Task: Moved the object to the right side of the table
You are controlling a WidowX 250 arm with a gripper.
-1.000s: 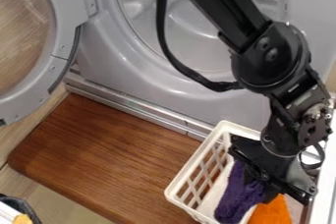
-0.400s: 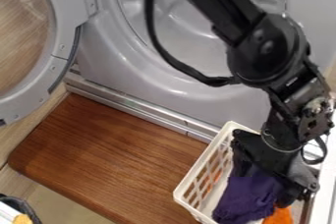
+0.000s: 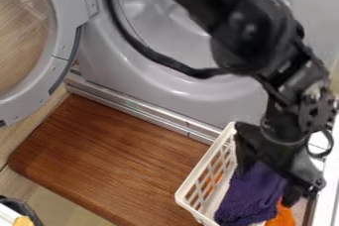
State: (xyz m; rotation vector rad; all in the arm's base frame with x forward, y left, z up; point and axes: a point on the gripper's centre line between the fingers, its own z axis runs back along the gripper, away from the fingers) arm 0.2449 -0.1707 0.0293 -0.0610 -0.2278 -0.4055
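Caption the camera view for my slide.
Robot tool over a white basket holding purple and orange cloths, before an open-doored machine.

- arm: blurred, cut off by the top edge
- purple cloth: upper part hidden behind the gripper
- basket and orange cloth: cut off at the bottom
- round door: cut off at the left
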